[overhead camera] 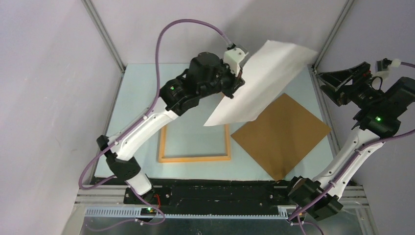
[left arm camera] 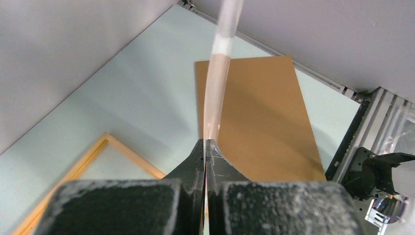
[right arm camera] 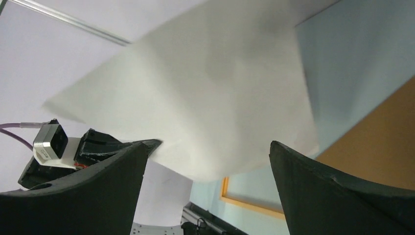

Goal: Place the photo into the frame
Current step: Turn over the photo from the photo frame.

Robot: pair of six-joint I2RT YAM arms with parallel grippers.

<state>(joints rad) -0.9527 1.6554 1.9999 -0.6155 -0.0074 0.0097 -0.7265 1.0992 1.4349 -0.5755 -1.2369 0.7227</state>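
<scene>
Top external, one photo (overhead camera: 266, 73) pinched in left gripper (overhead camera: 236, 87), right gripper (overhead camera: 329, 88) wide, one frame (overhead camera: 195, 158), one board (overhead camera: 283, 134)

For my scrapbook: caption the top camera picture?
Left end effector holds the white-backed rectangular photo aloft near the light-orange wooden frame.

Pale blue table (overhead camera: 142, 90) — orange wooden frame (overhead camera: 194, 158) flat on it, brown board (overhead camera: 281, 134) just beside
</scene>
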